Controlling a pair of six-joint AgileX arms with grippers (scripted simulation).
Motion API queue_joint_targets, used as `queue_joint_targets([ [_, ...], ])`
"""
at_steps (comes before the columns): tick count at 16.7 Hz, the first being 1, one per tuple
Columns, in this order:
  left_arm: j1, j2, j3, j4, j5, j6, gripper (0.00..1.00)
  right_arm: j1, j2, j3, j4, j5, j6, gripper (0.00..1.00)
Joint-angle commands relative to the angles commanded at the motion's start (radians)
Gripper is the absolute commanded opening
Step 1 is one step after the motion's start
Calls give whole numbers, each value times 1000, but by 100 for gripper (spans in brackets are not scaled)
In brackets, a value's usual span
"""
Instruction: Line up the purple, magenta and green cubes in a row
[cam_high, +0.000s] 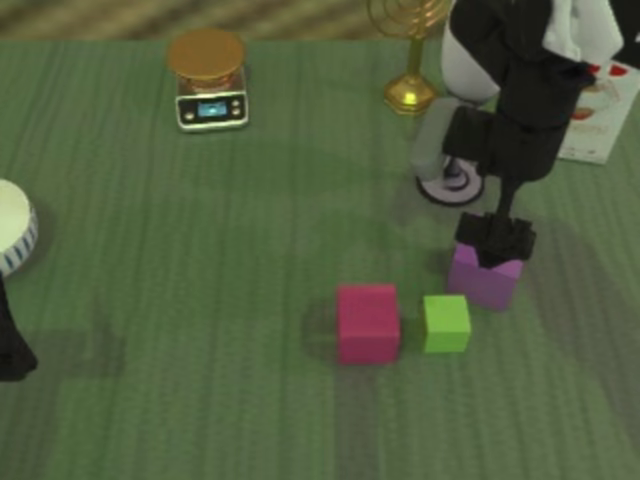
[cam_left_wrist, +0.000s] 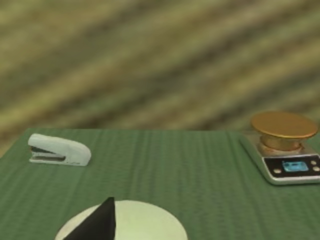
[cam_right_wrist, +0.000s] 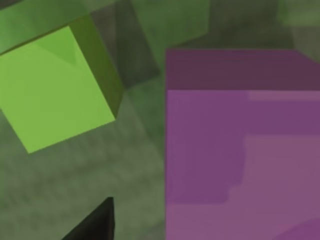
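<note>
My left gripper (cam_high: 12, 355) sat parked at the table's far left edge beside the white bowl (cam_high: 15, 225), well apart from all three cubes; I could not tell how its fingers stood. The open green cloth between it and the cubes was bare, so that arm was plainly the farther one.

Moving right, the magenta cube (cam_high: 368, 322) lay near the middle, with the green cube (cam_high: 446, 323) just beside it on its right, a narrow gap between them, their front edges roughly level. The purple cube (cam_high: 487, 277) sat further right and a little toward the back, close to the green cube's rear corner and out of line with the other two.

My right gripper (cam_high: 496, 238) was directly over the purple cube's back part, low on it; whether its fingers were clamped on the cube or apart I could not tell. I judged the move would turn on bringing the purple cube forward, toward the front edge, into the free space right of the green one.
</note>
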Motion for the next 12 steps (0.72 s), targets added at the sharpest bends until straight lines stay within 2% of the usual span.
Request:
queue_joint_targets([
  [5,0,0,0,0,0,0,100,-2,13,-32,41,0,-1,100],
  [12,0,0,0,0,0,0,100,2,95,-204,301,1,3,100],
])
